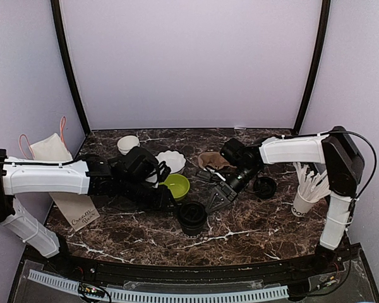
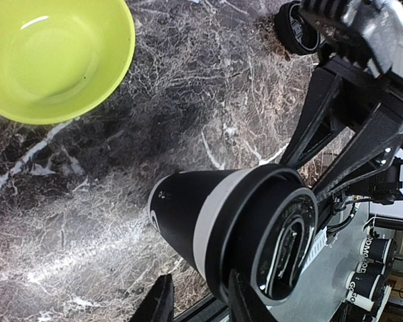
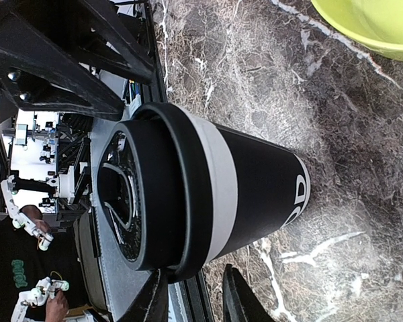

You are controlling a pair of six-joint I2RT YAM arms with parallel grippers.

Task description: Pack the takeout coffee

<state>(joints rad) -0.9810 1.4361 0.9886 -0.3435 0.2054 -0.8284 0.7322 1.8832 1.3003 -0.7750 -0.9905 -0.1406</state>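
White bag (image 1: 49,148) at table's 9 o'clock edge. Left gripper (image 2: 200,282): jaws part open, empty, at 10 o'clock of coffee cup (image 1: 192,216). Green bowl (image 1: 175,185) at cup's 11 o'clock. Cup lidded, upright on table (image 1: 252,233), front centre, seemingly touching neither gripper. Right gripper (image 3: 195,282): jaws part open, empty, at cup's 1 o'clock. Cup of sticks (image 1: 305,199) at table's 3 o'clock.

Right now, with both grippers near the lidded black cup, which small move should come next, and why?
Probably open the right gripper wider and ease it forward until its jaws straddle the takeout coffee, then close. The cup stands upright on the table, lid on, held by nothing; the right gripper is part open just beside it.
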